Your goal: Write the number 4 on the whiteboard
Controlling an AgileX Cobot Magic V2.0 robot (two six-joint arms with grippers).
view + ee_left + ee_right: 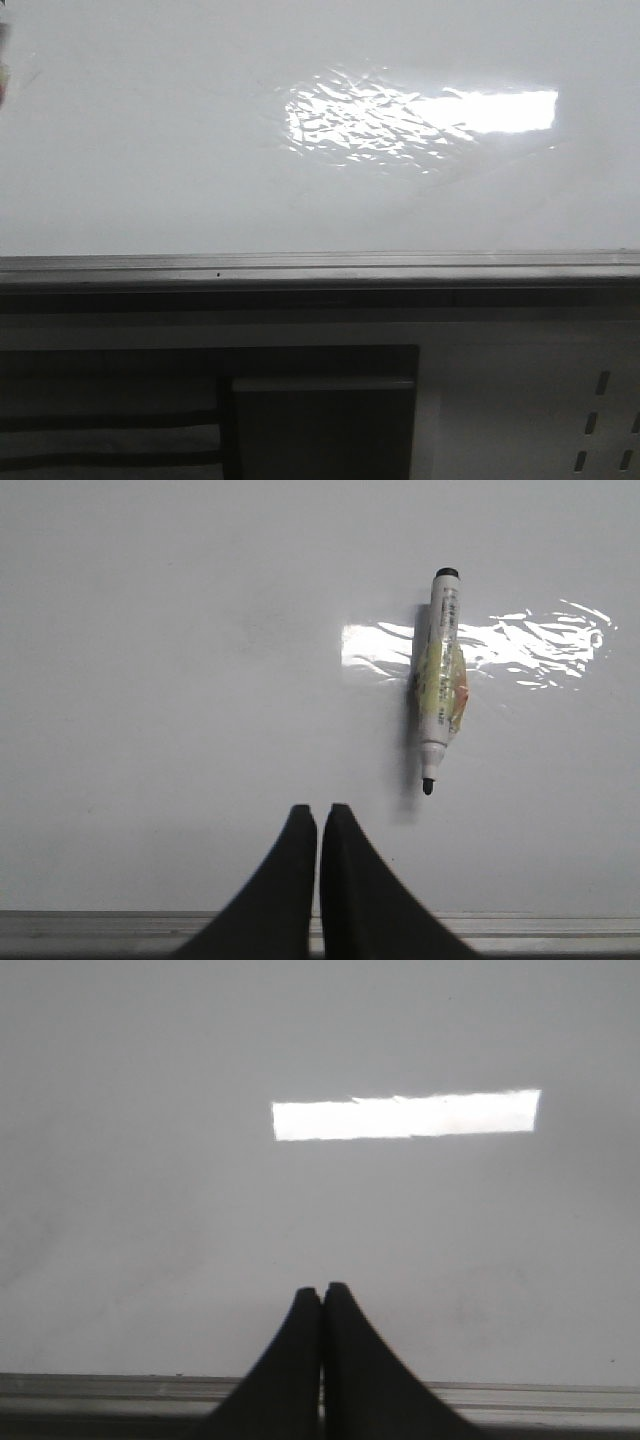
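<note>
The marker (439,680) lies uncapped on the whiteboard (180,680), beyond and beside the left gripper (319,815), long axis roughly along the reach; both grippers' fingers (322,1295) are together, empty.

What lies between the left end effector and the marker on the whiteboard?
Only bare whiteboard: the left wrist view shows empty white surface separating the left end effector from the marker.

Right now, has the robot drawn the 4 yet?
Not yet. The whiteboard is blank, with no number on it. The marker lies uncapped on the board. The left gripper and right gripper have shut, empty jaws. Picking up and writing remain.
</note>
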